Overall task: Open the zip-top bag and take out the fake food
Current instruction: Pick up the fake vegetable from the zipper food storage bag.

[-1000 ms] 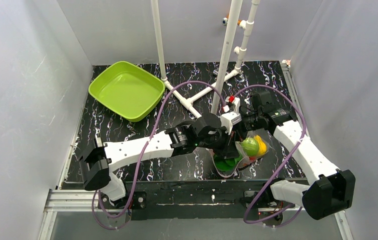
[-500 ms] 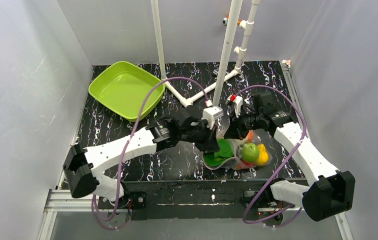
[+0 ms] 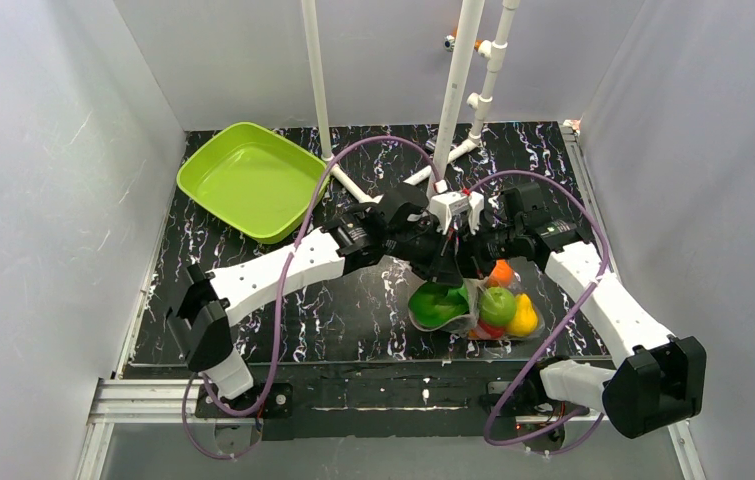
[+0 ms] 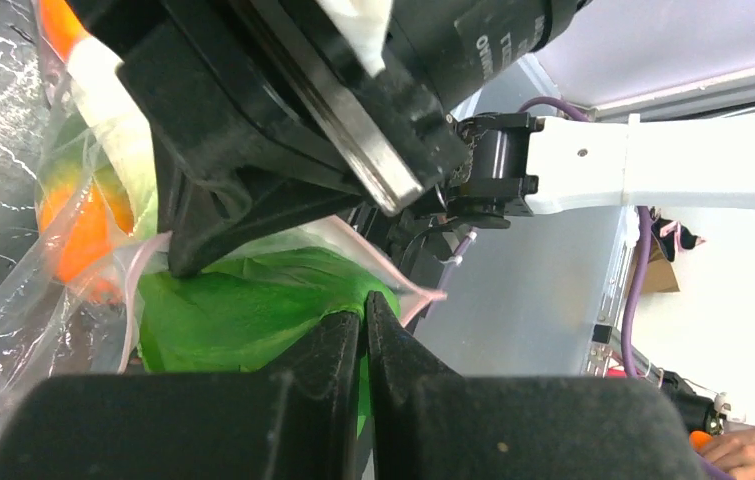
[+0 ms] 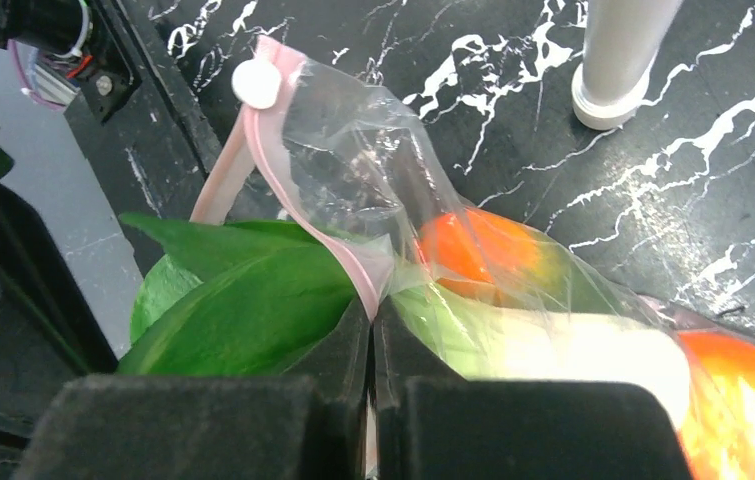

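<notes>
The left gripper (image 4: 365, 308) has swung back, tugging at the leaf in the bag (image 3: 475, 322). It pinches the leaf and the right gripper (image 5: 373, 312) one lip (leaf (image 5: 243, 300) bulging out) near the front of the table (image 3: 353, 325). Uneven pulling could slip a lip free.

Reaching inward with both arms, wrists nearly touching. Pinching the zip-top bag (image 5: 353, 170) with right gripper (image 5: 373, 315), seemingly the leaf with left gripper (image 4: 365, 310).

One zip-top bag (image 5: 353, 150) holding two oranges (image 5: 473, 250), one green apple (image 3: 498, 305), one yellow pear, one leafy vegetable (image 3: 438, 303); one lime-green tray (image 3: 253, 180).
</notes>
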`<control>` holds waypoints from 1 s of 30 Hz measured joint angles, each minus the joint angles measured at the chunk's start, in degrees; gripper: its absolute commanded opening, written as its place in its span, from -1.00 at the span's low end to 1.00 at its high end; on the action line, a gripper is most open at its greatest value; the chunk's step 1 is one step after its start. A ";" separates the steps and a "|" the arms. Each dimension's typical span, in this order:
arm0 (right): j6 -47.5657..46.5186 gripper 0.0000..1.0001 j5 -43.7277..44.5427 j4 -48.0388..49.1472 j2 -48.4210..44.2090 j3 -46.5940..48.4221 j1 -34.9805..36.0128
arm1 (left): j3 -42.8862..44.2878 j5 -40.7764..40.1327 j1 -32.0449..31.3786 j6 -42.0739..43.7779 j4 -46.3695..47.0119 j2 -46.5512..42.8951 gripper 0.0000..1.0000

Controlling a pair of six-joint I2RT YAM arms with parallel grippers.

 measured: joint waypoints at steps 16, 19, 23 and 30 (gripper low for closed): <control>-0.04 -0.97 0.59 1.38 -2.43 -1.57 -2.08 | -15.67 -2.10 4.48 0.09 2.82 -21.05 -1.00; -0.52 -0.97 0.13 1.11 -2.84 -1.88 -2.08 | -15.96 -2.10 5.31 -0.48 4.20 -22.95 -1.00; -1.09 -0.97 0.00 1.20 -3.48 -2.12 -2.08 | -16.02 -2.14 6.43 -0.35 3.91 -24.28 -1.00; -1.25 -0.97 -0.24 1.20 -4.52 -2.56 -3.02 | -16.11 -2.47 9.38 2.23 -1.22 -28.96 -1.00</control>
